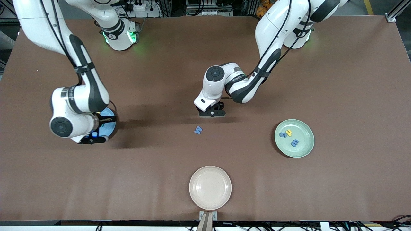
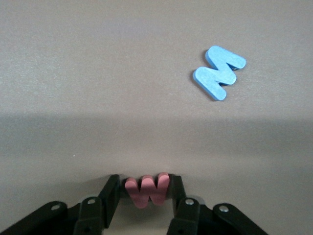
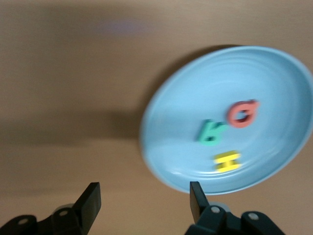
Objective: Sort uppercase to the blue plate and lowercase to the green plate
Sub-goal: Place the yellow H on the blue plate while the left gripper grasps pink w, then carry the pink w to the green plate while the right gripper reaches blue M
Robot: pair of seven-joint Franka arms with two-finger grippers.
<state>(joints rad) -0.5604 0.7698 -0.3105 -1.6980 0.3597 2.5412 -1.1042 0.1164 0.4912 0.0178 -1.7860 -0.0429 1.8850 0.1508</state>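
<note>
At the right arm's end of the table, the right gripper (image 1: 93, 138) hangs over the edge of the blue plate (image 1: 109, 125), its fingers (image 3: 90, 199) spread wide with nothing between them. In the right wrist view the plate lies just ahead of the fingertips and holds three capitals: the teal-green R (image 3: 212, 132), the red Q (image 3: 242, 113) and the yellow H (image 3: 228, 161). This arm looks to be moving. Toward the middle of the table, the left gripper (image 1: 212, 113) is low over the brown table (image 1: 205, 48), and its fingers (image 2: 111, 193) pinch the red w (image 2: 147, 189) between their tips, the letter's width running from one fingertip to the other. The light-blue M (image 1: 198, 130) lies flat on the table just beside the left gripper, ahead of its fingertips and off to one side in the left wrist view, its long axis slanted to the line between the fingers. The left arm is much the nearer to it, though its hand is full. Toward the left arm's end of the table, the green plate (image 1: 305, 150) sits well apart from those fingers, already holding a blue g (image 1: 283, 134), a yellow h (image 1: 289, 132) and a blue m (image 1: 294, 142). I judge the carry to be a long sideways reach from the fingers toward that plate. A cream plate (image 1: 210, 199) sits empty nearest the front camera.
</note>
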